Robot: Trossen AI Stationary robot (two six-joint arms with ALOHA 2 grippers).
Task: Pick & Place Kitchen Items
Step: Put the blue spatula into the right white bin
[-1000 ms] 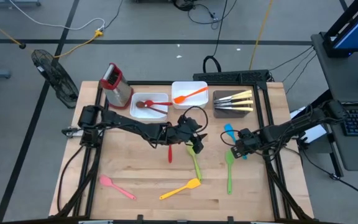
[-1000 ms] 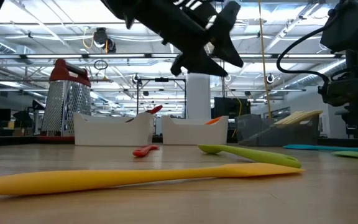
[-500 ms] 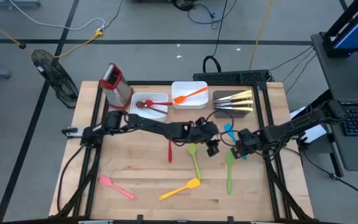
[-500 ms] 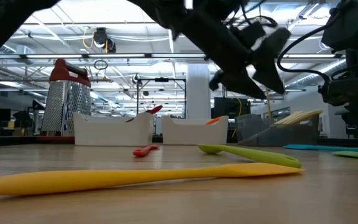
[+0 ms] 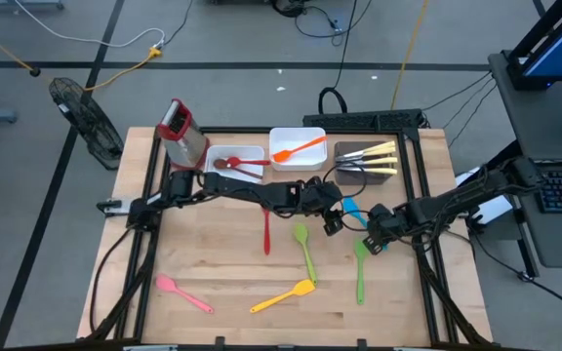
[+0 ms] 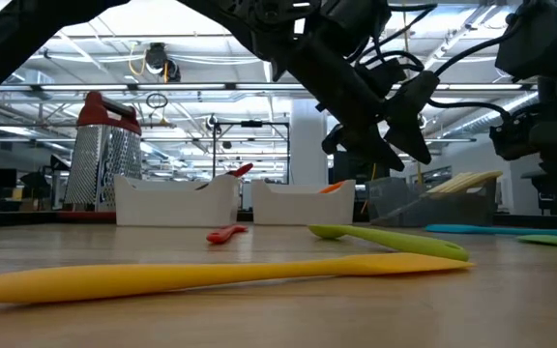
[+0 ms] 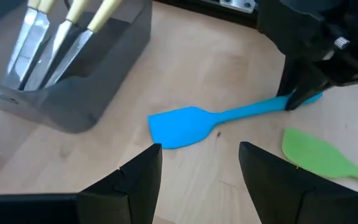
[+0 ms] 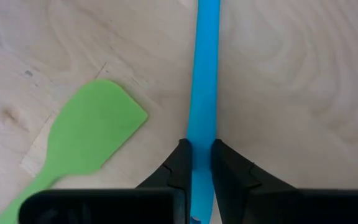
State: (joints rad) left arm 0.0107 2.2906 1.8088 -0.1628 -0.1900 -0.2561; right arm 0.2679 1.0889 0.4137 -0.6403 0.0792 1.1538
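Left gripper [image 7: 197, 180] hangs above the table with fingers spread, empty, just short of the blade of the blue spatula [image 7: 194, 123], which lies flat on the wood just beside the dark tray [image 7: 73, 87] holding the pale-handled knives [image 7: 55, 31]. In the high view this gripper [image 5: 332, 216] sits mid-table, reaching across from the left arm's base. Right gripper [image 8: 197, 163] is pinched on the handle of the blue spatula [image 8: 205, 93], fingers pressed against either side of it; the handle end rests at the table surface near the right edge of the board. A green spatula [image 8: 79, 146] lies just beside the blue one, apart from it. Elsewhere on the table: green spoon [image 5: 305, 252], red spoon [image 5: 266, 234], yellow spatula [image 5: 283, 295] and pink spatula [image 5: 183, 292] lie loose on the wood. An orange spatula [image 5: 296, 149] rests across one white tray [image 5: 310, 135]; a brown spoon [image 5: 220, 163] sits in the other.
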